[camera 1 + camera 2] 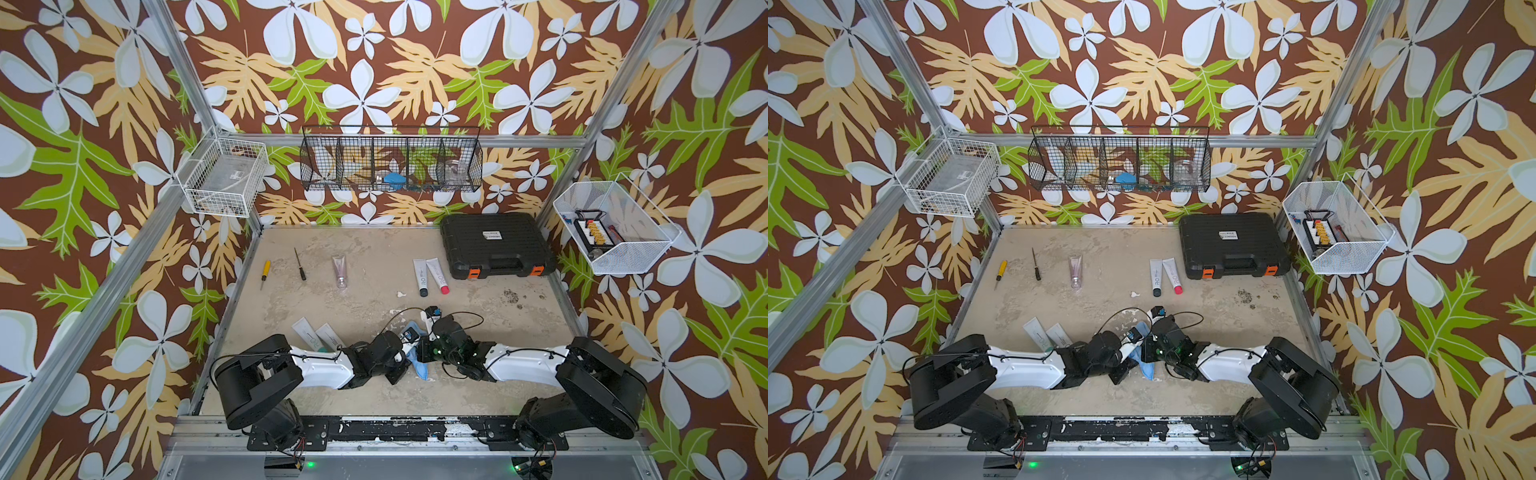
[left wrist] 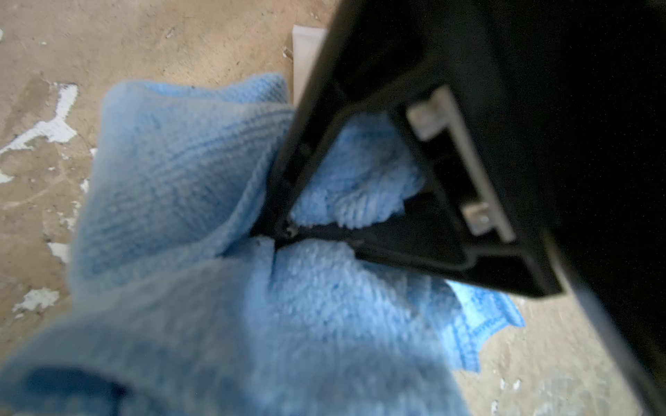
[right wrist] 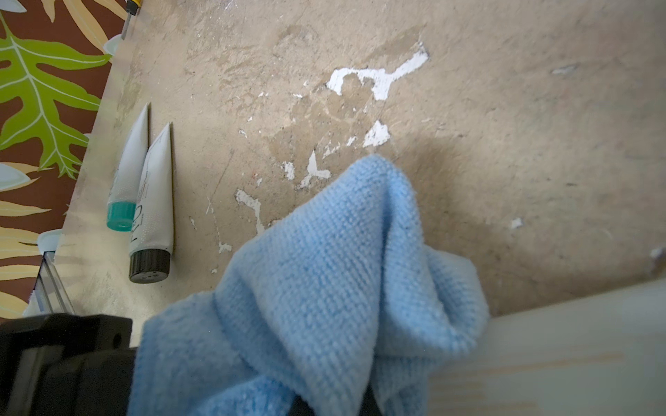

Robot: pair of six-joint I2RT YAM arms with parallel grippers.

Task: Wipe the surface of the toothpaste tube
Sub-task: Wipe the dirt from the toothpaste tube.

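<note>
Between the two grippers, we found the tube (image 3: pixel 558 342) just beyond the left gripper (image 2: pixel 284 234), whose jaws were clamped on the tube. The right gripper (image 1: pixel 424 348) was closed, apparently pinching the cloth. We judged the tube's long axis to run away from the left jaws, across the right gripper.

We see a pale-blue cloth (image 1: pixel 419 365) bunched at lower centre of the frame — it hides most of a white tube (image 2: pixel 306 54), only its flat end showing.
</note>
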